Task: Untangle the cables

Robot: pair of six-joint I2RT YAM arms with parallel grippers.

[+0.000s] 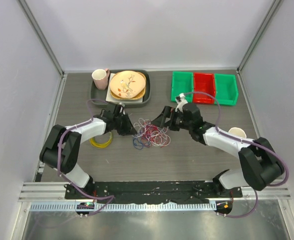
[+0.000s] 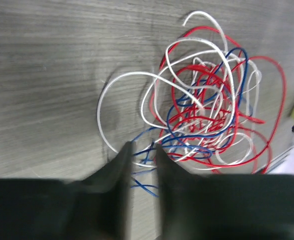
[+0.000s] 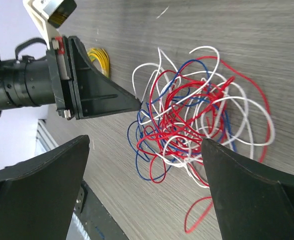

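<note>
The cables [image 1: 151, 134] are one loose tangle of thin red, white and dark blue wires on the grey table between my two arms. My left gripper [image 1: 132, 131] is at the tangle's left edge. In the left wrist view its jaws [image 2: 142, 146] stand a narrow gap apart, with blue and white strands of the cables [image 2: 207, 110] crossing that gap. My right gripper [image 1: 159, 122] is above the back middle of the tangle. In the right wrist view it [image 3: 146, 141] is wide open over the cables [image 3: 197, 115] and holds nothing. The left gripper [image 3: 102, 95] shows there too.
A small yellow wire ring [image 1: 101, 141] lies left of the tangle, under the left arm. At the back a dark tray [image 1: 94, 92] holds plates [image 1: 128, 85] and a pink mug [image 1: 100, 78]. Green and red bins [image 1: 204, 87] stand at the back right. A paper cup [image 1: 237, 132] is by the right arm.
</note>
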